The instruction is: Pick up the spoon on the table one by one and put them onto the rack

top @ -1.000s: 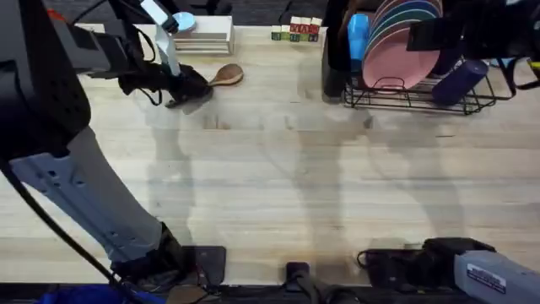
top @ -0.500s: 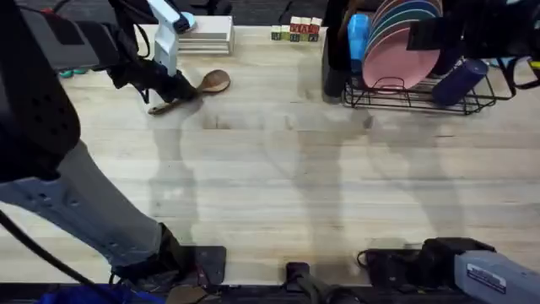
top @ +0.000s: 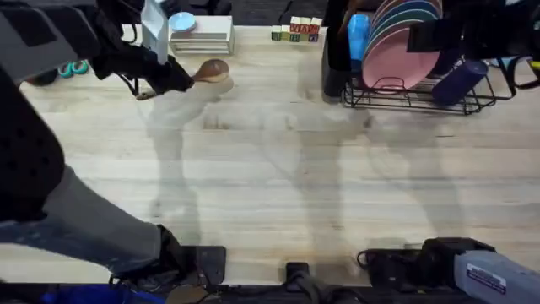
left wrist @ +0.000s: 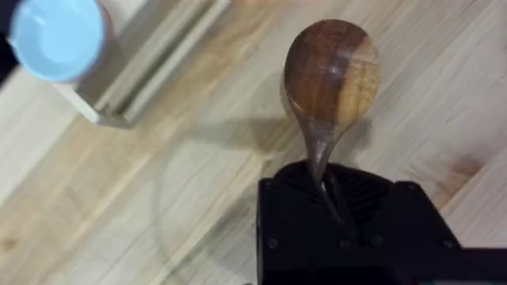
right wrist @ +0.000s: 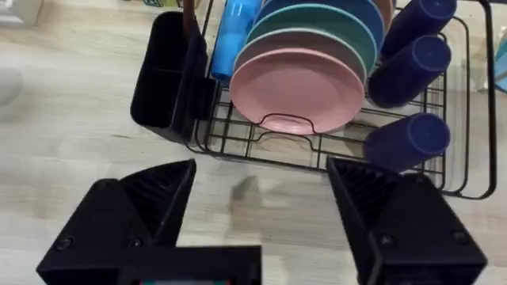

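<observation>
The left gripper [left wrist: 329, 198] pinches the spoon [left wrist: 331, 75] by its slim handle, the oval bowl jutting out ahead of the fingers above the table [top: 278, 177]. To do the carry well, I would keep the pinch firm and the spoon level, since a hold this far down the handle could let it swivel. The rack [right wrist: 317, 138] stands well apart across the pale planks, crowded with plates and cups; the right gripper [right wrist: 261, 206] hangs spread before it.
</observation>
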You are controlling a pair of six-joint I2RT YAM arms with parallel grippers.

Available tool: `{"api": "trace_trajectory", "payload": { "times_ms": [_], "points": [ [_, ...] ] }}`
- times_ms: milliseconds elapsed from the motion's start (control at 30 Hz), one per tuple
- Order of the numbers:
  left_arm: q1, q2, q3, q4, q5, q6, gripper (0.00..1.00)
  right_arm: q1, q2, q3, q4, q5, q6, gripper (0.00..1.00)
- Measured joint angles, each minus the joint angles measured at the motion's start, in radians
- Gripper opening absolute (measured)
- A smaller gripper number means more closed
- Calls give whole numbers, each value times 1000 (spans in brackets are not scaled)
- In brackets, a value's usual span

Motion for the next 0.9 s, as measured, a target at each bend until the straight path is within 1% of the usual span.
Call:
{"api": "trace_trajectory", "payload": {
  "times_ms": [100, 233, 467, 600, 733, 833, 867, 900],
  "points": [
    [-9, -43, 0, -3, 11, 0, 40, 0, 0, 0, 0, 0, -6, 997],
    [-47, -90, 0, 1, 51, 0, 41, 0, 0, 0, 9, 0, -12, 997],
    [-159, -113, 0, 37, 146, 0, 41, 0, -28, 0, 49, 0, -18, 997],
    [-229, -113, 0, 116, 218, -12, 41, 0, -75, 0, 60, 0, -20, 997],
    [-294, -113, -1, 232, 297, -63, 41, 0, -107, 0, 62, 0, -20, 997],
    [-336, -113, -2, 334, 360, -127, 41, 0, -113, 0, 62, 0, -20, 997],
    [-374, -113, -2, 435, 416, -210, 41, 0, -113, 0, 62, 0, -20, 997],
    [-384, -113, -2, 463, 428, -237, 41, 0, -113, 0, 62, 0, -20, 997]
  ]
}}
